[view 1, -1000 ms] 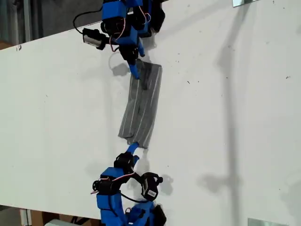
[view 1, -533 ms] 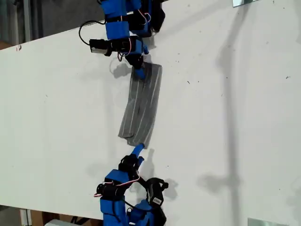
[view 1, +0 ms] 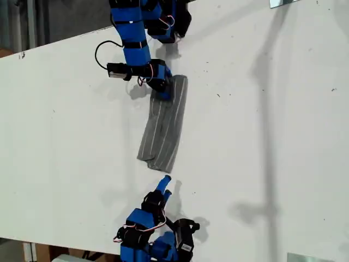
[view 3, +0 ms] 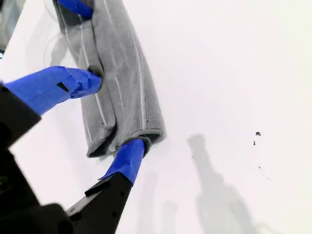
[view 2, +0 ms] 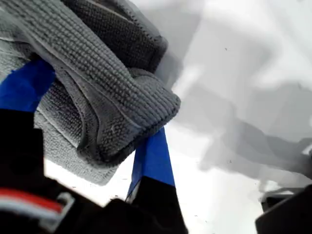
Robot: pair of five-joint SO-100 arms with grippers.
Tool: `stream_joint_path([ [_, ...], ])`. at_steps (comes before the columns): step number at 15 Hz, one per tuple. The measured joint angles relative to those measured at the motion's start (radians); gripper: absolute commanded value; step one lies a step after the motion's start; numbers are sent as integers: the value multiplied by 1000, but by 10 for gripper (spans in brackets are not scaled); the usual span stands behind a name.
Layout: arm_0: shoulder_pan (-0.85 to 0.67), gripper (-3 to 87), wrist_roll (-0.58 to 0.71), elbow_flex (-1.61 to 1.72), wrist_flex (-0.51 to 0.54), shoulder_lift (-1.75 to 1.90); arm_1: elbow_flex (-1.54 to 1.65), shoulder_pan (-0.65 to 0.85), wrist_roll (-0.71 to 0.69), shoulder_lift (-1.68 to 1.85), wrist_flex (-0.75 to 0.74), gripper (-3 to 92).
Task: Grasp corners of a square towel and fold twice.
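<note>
The grey pinstriped towel (view 1: pixel 163 128) lies folded into a narrow strip on the white table (view 1: pixel 262 136), running between the two arms. At the strip's far end, towards the exterior view's top, my first gripper (view 1: pixel 163 91) is shut on a bunched fold of the towel (view 2: pixel 112 97), which fills the space between its blue fingers (view 2: pixel 153 151). My second gripper (view 1: pixel 164 185) stands open near the exterior view's bottom, a short gap from the strip's near end. Its wrist view shows that end of the towel (view 3: pixel 122 87) lying beyond my second gripper's (view 3: pixel 107 119) spread fingertips. The separate corners are hidden in the folds.
The arm bases sit at the top (view 1: pixel 158 16) and bottom (view 1: pixel 152 248) of the exterior view. Metal brackets show at that view's top right (view 1: pixel 283 3) and bottom right (view 1: pixel 308 257). The table's edge runs along that view's upper left.
My second gripper has let go of the towel's near end and drawn back towards its base. My first arm has swung round while its gripper stays at the far end.
</note>
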Motion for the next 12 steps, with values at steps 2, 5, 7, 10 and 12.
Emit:
stream_joint_path([
  [2,18,252,-12,14,2,58,-9,-40,43,-5,-29,66],
  [5,21,253,-12,-6,5,20,-37,-77,77,-9,-29,-2],
  [7,25,253,-17,-26,9,-49,-115,-95,77,-57,66,-2],
  [10,61,253,-64,-28,-17,-137,-293,-109,100,-80,302,-1],
  [12,94,253,-103,-34,-57,-252,-408,-123,115,-49,468,-1],
])
